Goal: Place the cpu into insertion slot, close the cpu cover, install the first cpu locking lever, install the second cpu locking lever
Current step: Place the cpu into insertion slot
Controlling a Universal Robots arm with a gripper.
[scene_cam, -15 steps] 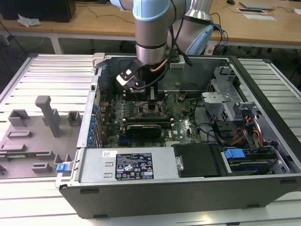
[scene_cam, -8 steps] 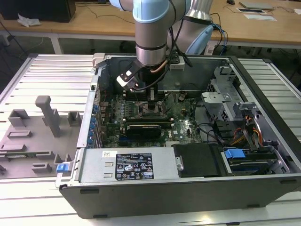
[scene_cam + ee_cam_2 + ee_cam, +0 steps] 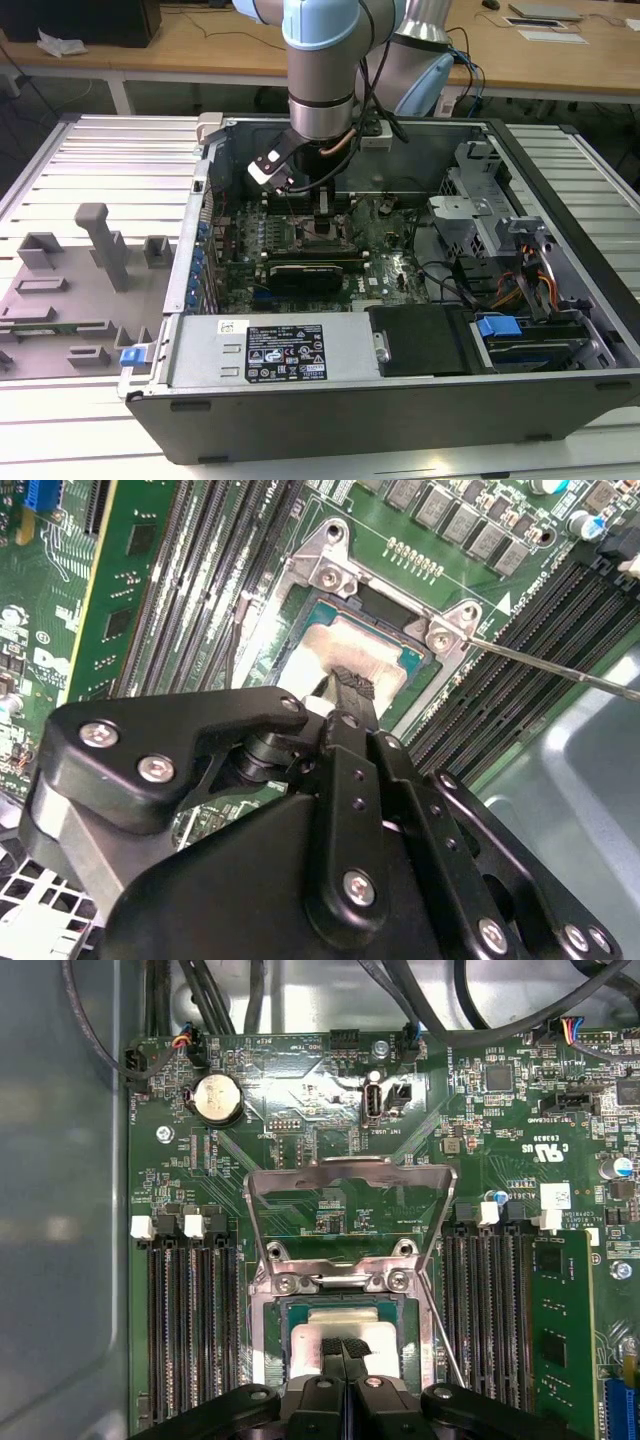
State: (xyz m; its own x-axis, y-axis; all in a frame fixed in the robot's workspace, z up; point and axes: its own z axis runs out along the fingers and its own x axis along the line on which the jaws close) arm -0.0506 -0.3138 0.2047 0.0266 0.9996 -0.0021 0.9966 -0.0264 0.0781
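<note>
Hand (image 3: 345,1348): fingers pressed together, nothing pinched, tips down on the cpu (image 3: 312,1328). Cpu lay flat in the insertion slot (image 3: 272,1305), mid motherboard (image 3: 300,1100) between the memory slots. Cpu cover (image 3: 350,1168) stood swung open, off the slot. Thin locking lever (image 3: 560,668) angled out beside the slot.

one cpu (image 3: 316,1328), one cpu cover (image 3: 350,1166)

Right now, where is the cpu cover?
In the first wrist view the cpu cover is swung open, hinged at the edge of the insertion slot, between the two banks of memory slots.
</note>
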